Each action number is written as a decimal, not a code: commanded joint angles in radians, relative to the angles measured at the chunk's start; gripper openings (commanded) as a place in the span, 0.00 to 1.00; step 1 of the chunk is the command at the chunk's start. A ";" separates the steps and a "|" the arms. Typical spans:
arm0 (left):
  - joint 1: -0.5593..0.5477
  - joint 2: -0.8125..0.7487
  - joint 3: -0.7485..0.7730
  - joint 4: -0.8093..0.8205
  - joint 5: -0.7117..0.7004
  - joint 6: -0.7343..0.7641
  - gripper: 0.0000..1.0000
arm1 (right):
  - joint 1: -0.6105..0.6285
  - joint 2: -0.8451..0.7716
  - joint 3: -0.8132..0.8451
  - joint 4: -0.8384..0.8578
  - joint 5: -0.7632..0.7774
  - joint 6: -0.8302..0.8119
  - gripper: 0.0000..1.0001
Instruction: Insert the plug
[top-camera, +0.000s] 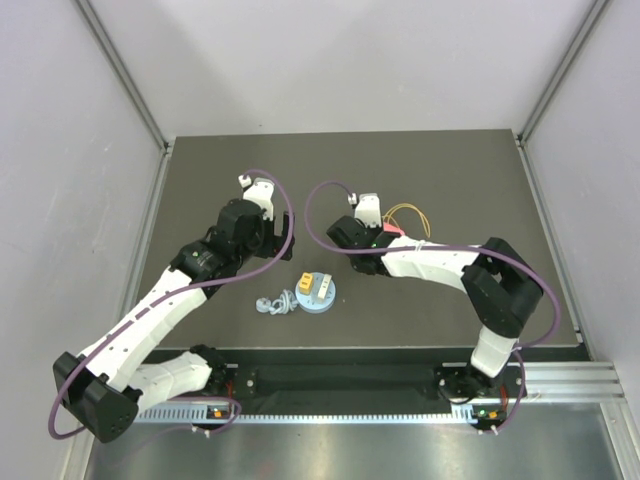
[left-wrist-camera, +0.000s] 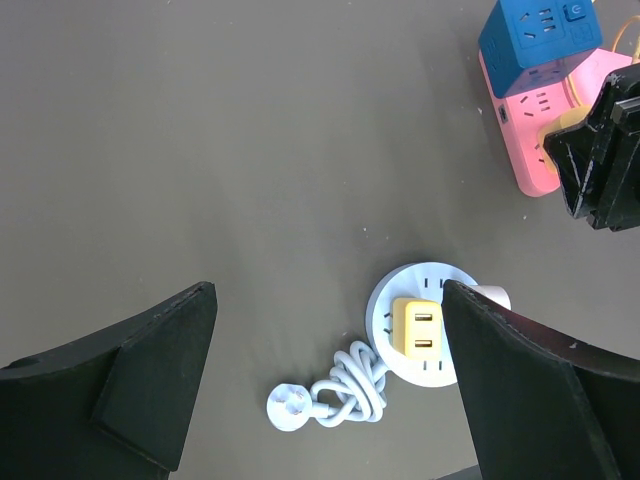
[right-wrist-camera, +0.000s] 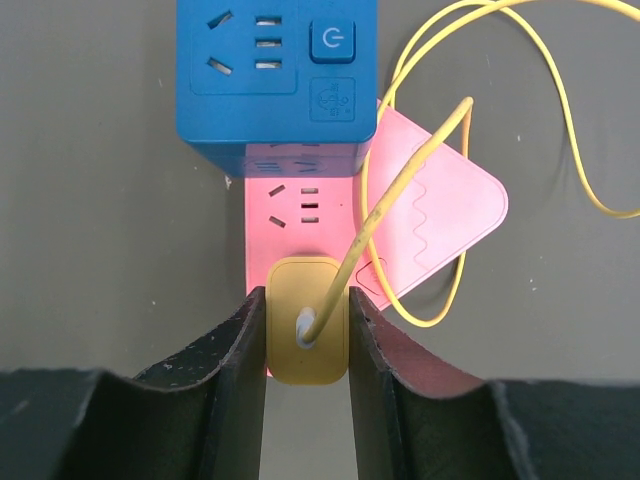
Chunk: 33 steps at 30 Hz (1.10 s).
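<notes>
My right gripper (right-wrist-camera: 308, 318) is shut on a yellow plug (right-wrist-camera: 308, 345), which stands against the near end of the pink power strip (right-wrist-camera: 300, 205). I cannot tell how deep the plug sits. Its yellow cable (right-wrist-camera: 400, 190) rises from the plug and loops to the right. A blue cube socket (right-wrist-camera: 277, 75) lies on the strip's far end. In the top view the right gripper (top-camera: 356, 237) is at mid-table, over the strip (top-camera: 392, 229). My left gripper (left-wrist-camera: 326, 292) is open and empty, high above the table and to the left of the strip (left-wrist-camera: 540, 115).
A round white socket (top-camera: 322, 298) carrying a yellow adapter (left-wrist-camera: 418, 328) lies on the dark table, nearer the arm bases than the grippers. Its bundled white cable and plug (left-wrist-camera: 290, 408) lie to its left. The yellow cable loops (top-camera: 405, 214) beside the strip.
</notes>
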 joint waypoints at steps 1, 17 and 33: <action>0.000 0.000 0.002 0.044 -0.008 0.007 0.99 | 0.018 0.048 -0.038 -0.136 -0.155 0.057 0.07; 0.000 -0.005 0.103 0.041 0.193 -0.048 0.98 | -0.023 -0.279 0.260 -0.372 -0.163 -0.064 1.00; 0.000 -0.187 0.104 0.277 0.517 -0.218 0.98 | -0.140 -1.099 -0.133 -0.142 -0.506 -0.030 1.00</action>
